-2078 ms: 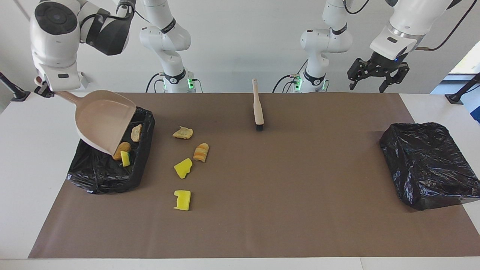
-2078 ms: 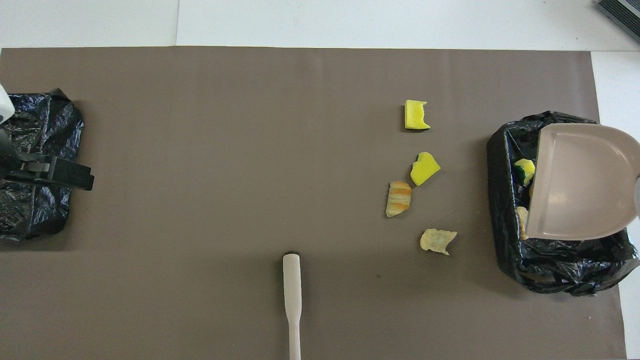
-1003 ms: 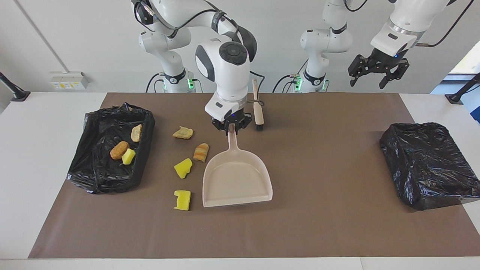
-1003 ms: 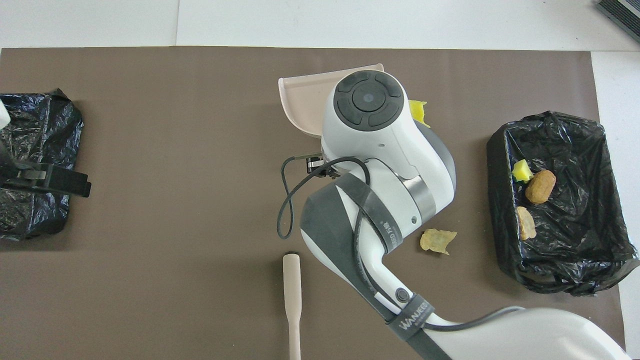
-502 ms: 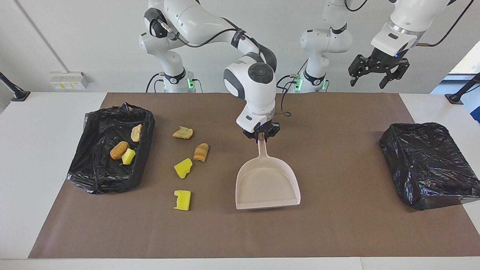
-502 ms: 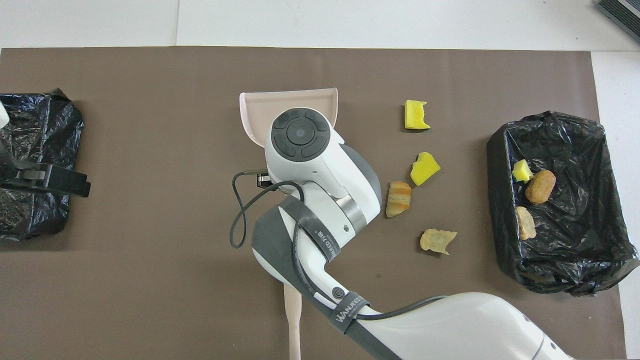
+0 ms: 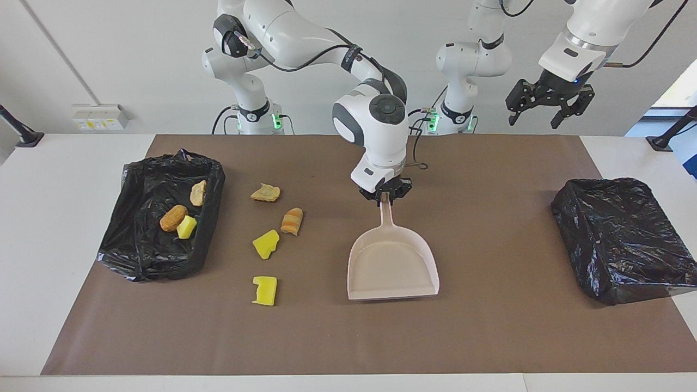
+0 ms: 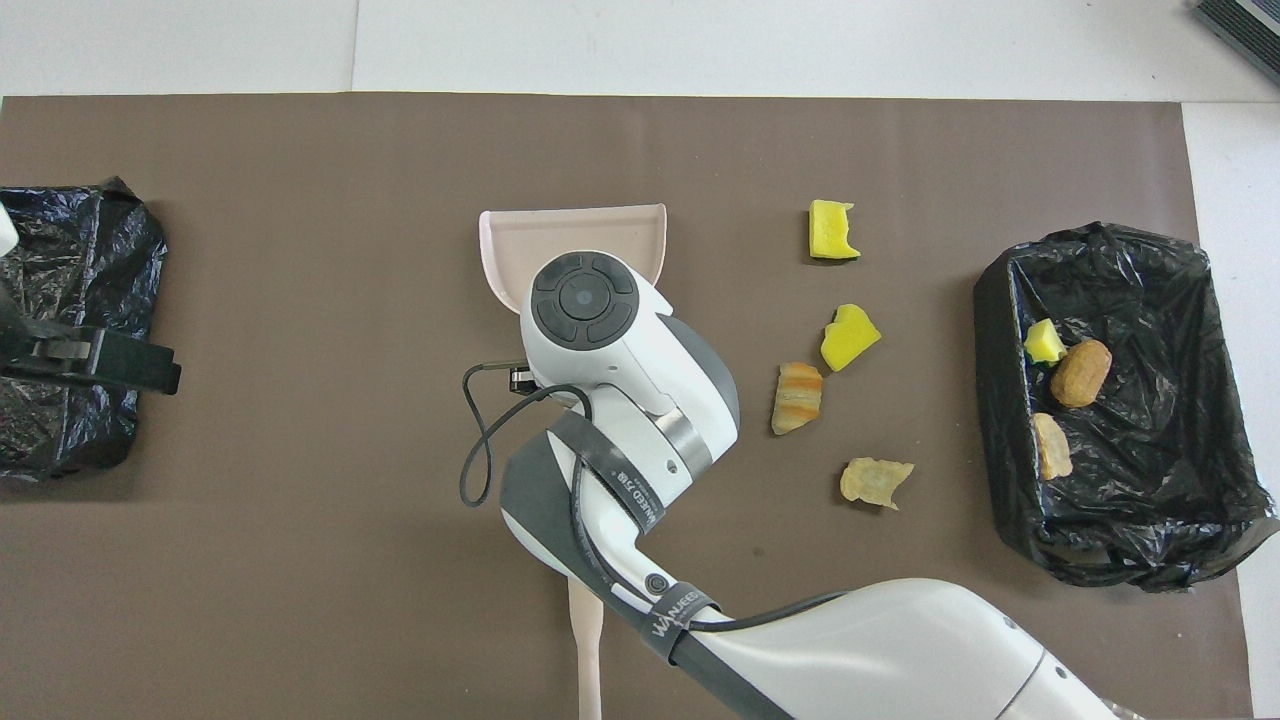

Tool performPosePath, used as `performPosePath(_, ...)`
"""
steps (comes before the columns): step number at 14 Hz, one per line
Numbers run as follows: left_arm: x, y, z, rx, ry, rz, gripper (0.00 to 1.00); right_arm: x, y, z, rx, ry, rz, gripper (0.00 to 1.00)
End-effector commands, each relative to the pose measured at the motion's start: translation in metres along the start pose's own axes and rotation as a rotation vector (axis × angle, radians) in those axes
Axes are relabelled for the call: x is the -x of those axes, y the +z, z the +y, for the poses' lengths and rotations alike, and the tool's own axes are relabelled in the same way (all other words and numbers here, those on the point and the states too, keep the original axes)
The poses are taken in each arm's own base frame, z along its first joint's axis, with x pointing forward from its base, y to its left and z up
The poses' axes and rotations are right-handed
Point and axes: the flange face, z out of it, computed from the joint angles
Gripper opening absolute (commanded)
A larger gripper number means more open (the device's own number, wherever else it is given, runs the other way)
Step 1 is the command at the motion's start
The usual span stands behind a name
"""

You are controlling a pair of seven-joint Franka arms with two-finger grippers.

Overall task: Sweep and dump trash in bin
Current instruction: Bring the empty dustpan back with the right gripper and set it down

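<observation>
My right gripper [image 7: 385, 197] is shut on the handle of the beige dustpan [image 7: 392, 267], which is held just above the middle of the mat, mouth away from the robots. In the overhead view the arm covers all but the pan's front [image 8: 570, 235]. Several trash scraps lie on the mat toward the right arm's end: a tan flake [image 7: 265, 192], a striped bread piece [image 7: 292, 220] and two yellow sponge chunks [image 7: 266, 244] [image 7: 265, 290]. The black-lined bin [image 7: 136, 256] there holds three more scraps [image 7: 173, 217]. My left gripper [image 7: 533, 121] waits open, high over the left arm's end.
A second black-lined bin [image 7: 621, 239] stands at the left arm's end of the mat. The beige brush shows only by its handle [image 8: 585, 650] close to the robots, under the right arm. The brown mat [image 7: 490, 337] covers most of the white table.
The right arm swung the emptied dustpan from over the bin, past the scraps, to the mat's middle, and it has nearly stopped there. The left arm has barely moved.
</observation>
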Motion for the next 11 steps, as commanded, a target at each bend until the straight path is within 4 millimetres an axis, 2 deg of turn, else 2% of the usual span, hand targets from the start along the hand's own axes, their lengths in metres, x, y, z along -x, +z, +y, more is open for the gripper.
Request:
performPosePath(1,0.008,0.0,0.0,-0.01,-0.003,-0.005,1.0,0.007,0.007,-0.001,-0.025,0.064,-0.009,0.0)
performPosePath(4,0.008,0.0,-0.002,-0.009,-0.006,-0.005,1.0,0.007,0.01,-0.002,-0.028,0.087,-0.001,0.0)
performPosePath(5,0.008,0.0,0.0,-0.009,-0.003,-0.005,1.0,0.006,0.009,-0.002,-0.025,0.083,0.003,0.06)
performPosePath(6,0.008,0.0,-0.002,-0.009,-0.006,-0.005,1.0,0.007,0.009,-0.001,-0.017,0.078,0.006,0.34)
performPosePath(7,0.008,0.0,0.0,-0.009,-0.003,-0.005,1.0,0.008,0.007,-0.003,-0.01,0.072,0.006,0.99)
performPosePath(9,0.009,0.0,-0.001,-0.009,-0.003,-0.011,1.0,0.008,0.002,-0.002,-0.005,0.073,0.014,1.0)
performPosePath(11,0.013,0.003,0.002,-0.01,0.0,-0.048,1.0,0.016,-0.021,0.001,0.009,0.071,0.007,1.0)
